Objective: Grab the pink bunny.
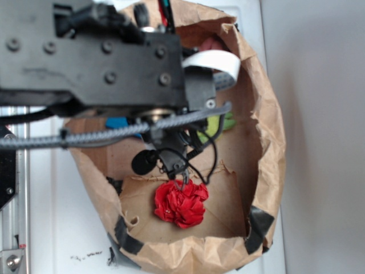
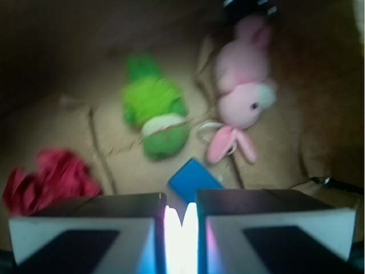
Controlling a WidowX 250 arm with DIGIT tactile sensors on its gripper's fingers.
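Above the blue block (image 2: 193, 178), the tool (image 2: 181, 222) is nearly shut, empty, away from the pink bunny (image 2: 242, 97)

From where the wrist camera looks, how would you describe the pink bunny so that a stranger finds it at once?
Look inside the brown paper bag, on its creased floor. In the wrist view three soft toys lie there: a red ruffled ball at left, a green plush in the middle, and the pink bunny at right. Only the bunny is pale pink, with a whitish face and long floppy ears.
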